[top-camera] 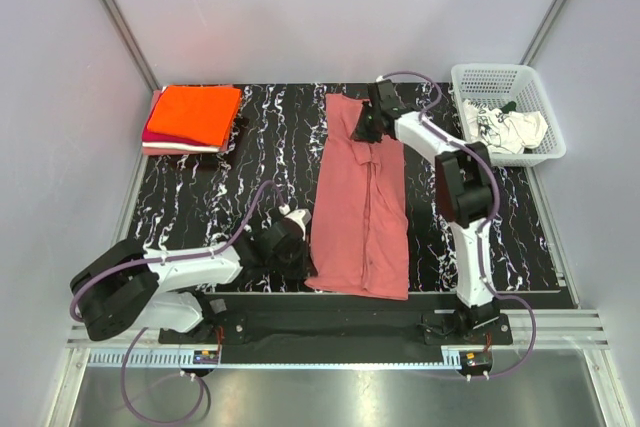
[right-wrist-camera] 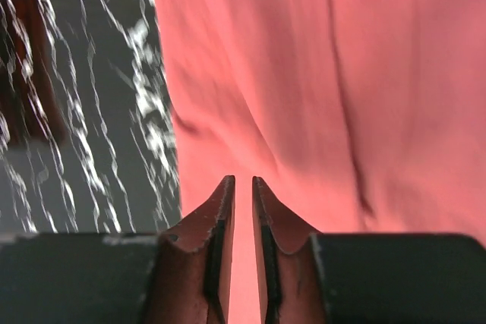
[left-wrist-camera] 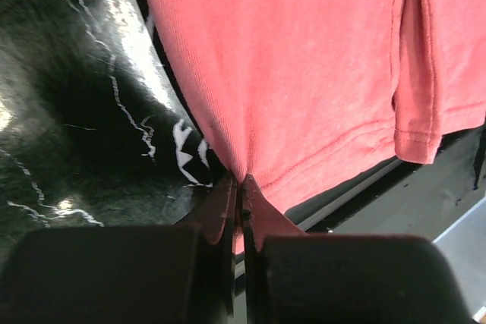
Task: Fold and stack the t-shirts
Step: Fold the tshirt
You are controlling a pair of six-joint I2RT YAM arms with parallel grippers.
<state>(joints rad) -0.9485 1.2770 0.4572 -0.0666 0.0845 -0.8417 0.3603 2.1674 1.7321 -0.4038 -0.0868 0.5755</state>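
The rose-red t-shirt [top-camera: 360,212] lies lengthwise on the black marbled table [top-camera: 260,147], folded into a long strip. My left gripper [top-camera: 296,247] is shut on its near left hem corner [left-wrist-camera: 241,180], with the cloth puckered at the fingertips [left-wrist-camera: 228,202]. My right gripper [top-camera: 366,125] is at the shirt's far end [right-wrist-camera: 304,73]; its jaws stand a narrow slit apart with pink cloth lying beyond the fingertips. A folded stack with an orange t-shirt [top-camera: 197,112] over magenta sits at the far left. A white printed t-shirt [top-camera: 505,129] lies in the basket.
The white mesh basket [top-camera: 480,75] stands at the far right corner. Grey walls enclose the table on three sides. The metal rail [top-camera: 330,332] with the arm bases runs along the near edge, just below the shirt's hem.
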